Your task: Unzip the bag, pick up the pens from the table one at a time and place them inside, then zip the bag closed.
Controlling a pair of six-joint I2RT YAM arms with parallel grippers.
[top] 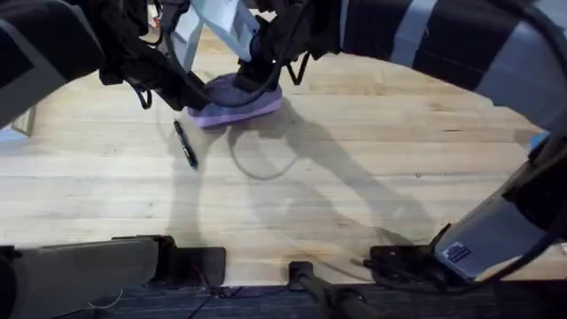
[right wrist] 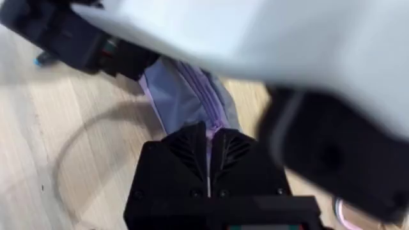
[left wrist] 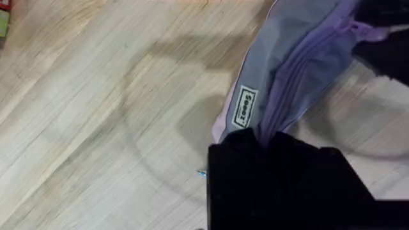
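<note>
Wooden planks make up the table [top: 354, 168], and the purple bag [top: 237, 104] lies at its far side, near the middle. Both grippers are on the bag: the left gripper [left wrist: 268, 137] pinches one end, and the right gripper [right wrist: 209, 137] has its fingers pressed together on the zipper line. One black pen [top: 184, 144] lies on the table, just left of the bag and nearer.

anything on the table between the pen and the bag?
Nothing visible on the table between them. The pen lies on bare wood just short of the bag. Both grippers are at the bag itself, left gripper on one end, right gripper on the zipper line.
</note>
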